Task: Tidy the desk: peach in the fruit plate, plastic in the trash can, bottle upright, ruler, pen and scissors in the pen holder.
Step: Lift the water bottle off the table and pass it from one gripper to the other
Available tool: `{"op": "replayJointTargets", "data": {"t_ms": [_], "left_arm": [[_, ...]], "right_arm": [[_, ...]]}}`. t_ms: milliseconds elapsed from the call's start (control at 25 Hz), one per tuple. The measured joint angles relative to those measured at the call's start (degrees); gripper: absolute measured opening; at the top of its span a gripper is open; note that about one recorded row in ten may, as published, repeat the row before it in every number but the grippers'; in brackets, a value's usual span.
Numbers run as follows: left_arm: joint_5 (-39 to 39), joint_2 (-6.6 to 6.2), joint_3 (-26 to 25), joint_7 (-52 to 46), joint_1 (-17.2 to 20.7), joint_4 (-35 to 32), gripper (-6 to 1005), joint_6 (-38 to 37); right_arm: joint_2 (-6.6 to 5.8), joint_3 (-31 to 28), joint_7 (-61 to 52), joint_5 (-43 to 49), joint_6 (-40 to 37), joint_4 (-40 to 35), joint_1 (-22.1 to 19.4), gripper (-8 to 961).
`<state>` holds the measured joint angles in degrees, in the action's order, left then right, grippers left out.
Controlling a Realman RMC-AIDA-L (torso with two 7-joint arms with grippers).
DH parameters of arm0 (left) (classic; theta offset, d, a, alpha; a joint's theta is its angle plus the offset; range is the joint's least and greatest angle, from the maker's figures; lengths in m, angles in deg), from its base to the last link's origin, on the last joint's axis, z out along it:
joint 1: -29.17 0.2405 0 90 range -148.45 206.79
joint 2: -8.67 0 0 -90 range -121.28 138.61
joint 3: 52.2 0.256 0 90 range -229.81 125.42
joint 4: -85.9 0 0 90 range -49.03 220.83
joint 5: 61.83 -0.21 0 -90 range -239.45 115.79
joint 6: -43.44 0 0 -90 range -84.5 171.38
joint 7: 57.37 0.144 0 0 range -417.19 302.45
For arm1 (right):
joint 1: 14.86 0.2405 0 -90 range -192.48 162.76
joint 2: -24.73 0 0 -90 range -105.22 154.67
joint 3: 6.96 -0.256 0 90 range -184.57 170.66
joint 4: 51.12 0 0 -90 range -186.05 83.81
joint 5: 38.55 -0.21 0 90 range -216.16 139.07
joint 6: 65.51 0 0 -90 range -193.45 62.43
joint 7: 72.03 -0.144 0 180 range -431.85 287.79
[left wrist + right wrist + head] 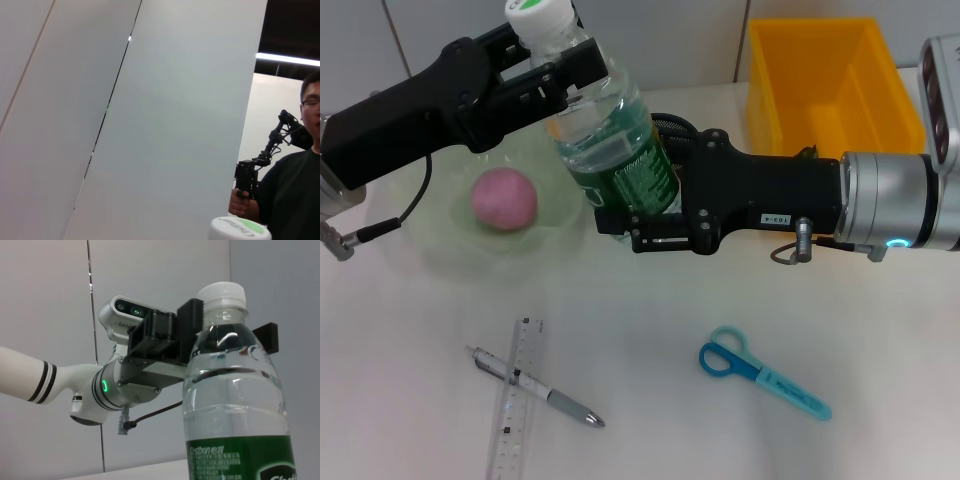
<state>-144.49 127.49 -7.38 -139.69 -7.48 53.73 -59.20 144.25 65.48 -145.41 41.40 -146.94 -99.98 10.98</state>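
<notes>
Gripping the bottle: left gripper fingers open around its neck, right gripper fingers clamped on its labelled body, above the tabletop.

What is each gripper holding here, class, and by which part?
Only the right gripper holds the water bottle, around its lower labelled body; the left gripper is open around its neck below the cap.

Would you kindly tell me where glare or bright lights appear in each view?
Head view: even light, glints on the bottle held by right tool. Left wrist view: bright ceiling strip. Right wrist view: highlights on the bottle's shoulder, green ring lamp glowing.
</notes>
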Motion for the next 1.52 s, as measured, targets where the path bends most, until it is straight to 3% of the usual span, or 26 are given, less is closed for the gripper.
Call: {"op": "replayJointTargets", "data": {"t_ms": [520,1520], "left_arm": [[0.14,0.0,0.01,0.41,0.0,0.14,560,-0.07],[1.37,-0.18,0.0,0.17,0.01,0.18,550,-0.38]], "right_arm": [[0.05,0.5,0.09,-0.92,0.05,0.41,0.14,767],[0.0,0.51,0.49,-1.47,0.32,1.48,0.53,767]]}}
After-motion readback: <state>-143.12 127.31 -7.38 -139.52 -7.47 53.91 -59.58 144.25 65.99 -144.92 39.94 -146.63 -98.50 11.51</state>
